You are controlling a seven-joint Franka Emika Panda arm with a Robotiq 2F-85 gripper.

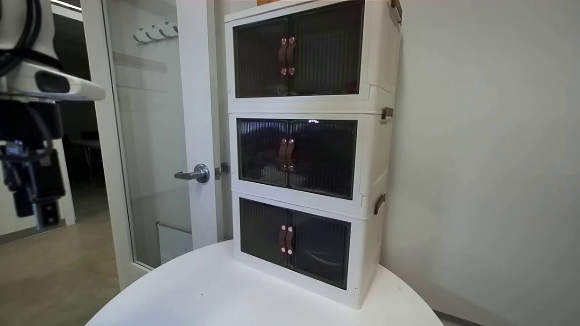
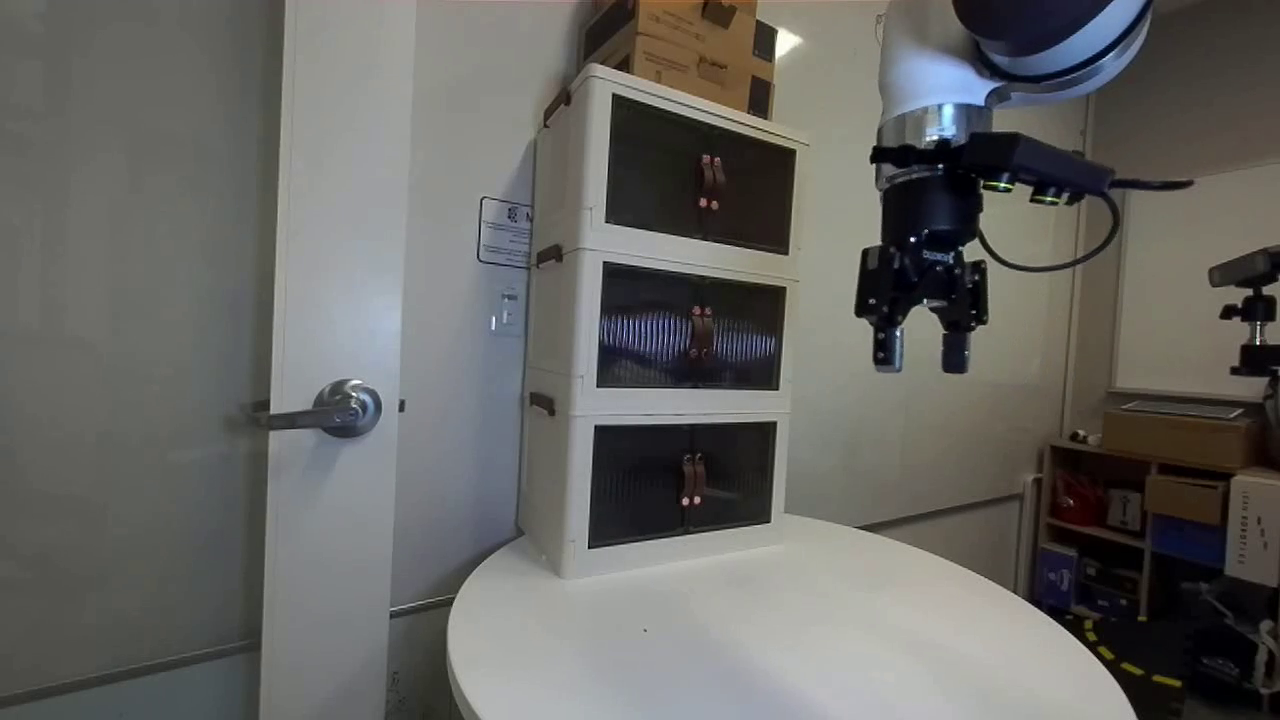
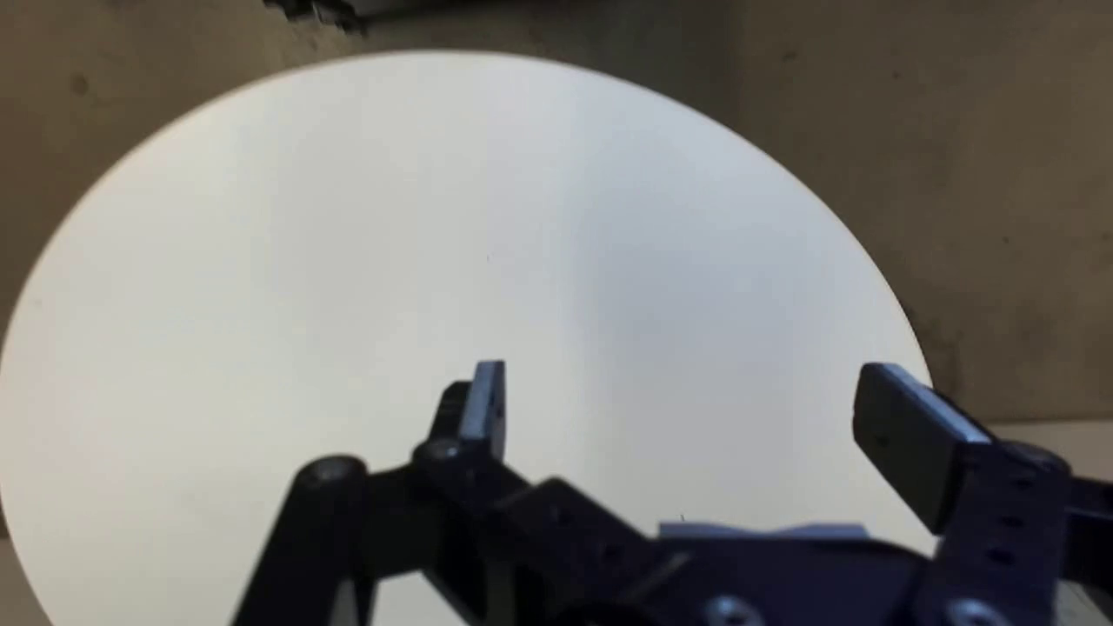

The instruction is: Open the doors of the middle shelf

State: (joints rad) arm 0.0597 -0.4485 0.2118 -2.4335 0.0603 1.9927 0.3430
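Note:
A white stack of three shelf units stands on a table. The middle shelf (image 1: 371, 167) also shows in an exterior view (image 2: 585, 340). Its two dark ribbed doors are shut, the left door (image 1: 262, 158) and the right door (image 1: 324, 158). Each has a brown strap handle with copper-coloured studs; the pair of handles (image 1: 287, 155) sits side by side at the centre seam, also in an exterior view (image 2: 702, 333). My gripper (image 2: 924, 352) is open and empty, pointing down, in the air apart from the shelf. The wrist view shows the fingers (image 3: 687, 404) wide apart; no shelf shows there.
The round white table (image 2: 800, 640) carries the stack. The top shelf (image 1: 294, 104) and bottom shelf (image 1: 290, 283) have similar shut doors. Cardboard boxes (image 2: 700, 60) sit on top. A glass door with a lever handle (image 1: 195, 174) is near the stack. A wall (image 1: 489, 158) stands behind it.

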